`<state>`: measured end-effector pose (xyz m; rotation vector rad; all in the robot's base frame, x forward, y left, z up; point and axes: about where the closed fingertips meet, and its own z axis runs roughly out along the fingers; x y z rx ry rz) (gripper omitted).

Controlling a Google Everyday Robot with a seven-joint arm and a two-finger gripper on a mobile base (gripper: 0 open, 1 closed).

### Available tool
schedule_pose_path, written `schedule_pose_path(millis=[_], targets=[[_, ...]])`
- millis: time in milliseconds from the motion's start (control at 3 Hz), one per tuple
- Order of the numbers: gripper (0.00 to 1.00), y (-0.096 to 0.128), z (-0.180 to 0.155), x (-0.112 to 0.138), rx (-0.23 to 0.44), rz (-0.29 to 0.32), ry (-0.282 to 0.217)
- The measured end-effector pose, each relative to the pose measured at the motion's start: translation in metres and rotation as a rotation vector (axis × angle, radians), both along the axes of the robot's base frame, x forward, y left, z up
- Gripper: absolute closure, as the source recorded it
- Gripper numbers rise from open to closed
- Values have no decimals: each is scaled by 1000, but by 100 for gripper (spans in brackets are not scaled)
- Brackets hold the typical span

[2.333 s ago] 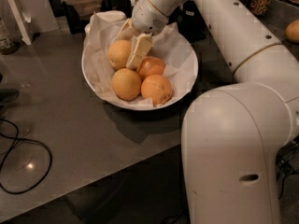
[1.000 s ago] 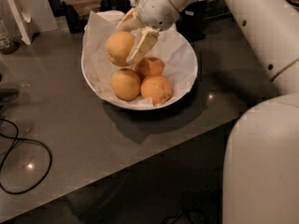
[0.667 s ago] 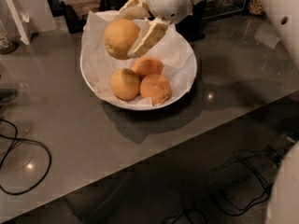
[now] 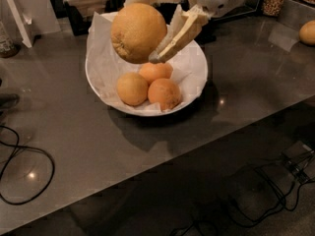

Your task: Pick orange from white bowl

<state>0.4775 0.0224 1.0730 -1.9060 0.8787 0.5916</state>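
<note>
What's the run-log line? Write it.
tool: shut on orange, above white bowl | orange: clear of bowl | bowl: three fruits inside

1. The large round pale yellow-orange fruit (image 4: 138, 32) has matt skin, finely dimpled all over.
2. The cream two-finger gripper (image 4: 141, 31), up above the bowl, looks like smooth hard plastic with a dull sheen. Its fingers (image 4: 179, 31) press flat against the fruit's rough skin on two sides.
3. The wide shallow white bowl (image 4: 205, 73) is smooth and glossy, perhaps glazed ceramic, though plastic cannot be ruled out.
4. The crinkled white paper lining (image 4: 101, 43) is matt and heavily creased.
5. The three smaller orange fruits (image 4: 132, 88) in the bowl show softly pitted, low-sheen peel.
6. The dark grey tabletop (image 4: 88, 136) is smooth and polished, mirroring small points of light.
7. The thin black cable (image 4: 52, 168) has a smooth, slightly shiny coating.
</note>
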Motion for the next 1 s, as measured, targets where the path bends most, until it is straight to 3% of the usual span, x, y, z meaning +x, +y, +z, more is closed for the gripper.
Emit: schedule_pose_path(millis=[333, 667, 1000], targets=[[100, -11, 13, -39, 23, -14, -59], [100, -30, 15, -71, 37, -70, -82], [100, -30, 15, -71, 37, -70, -82]])
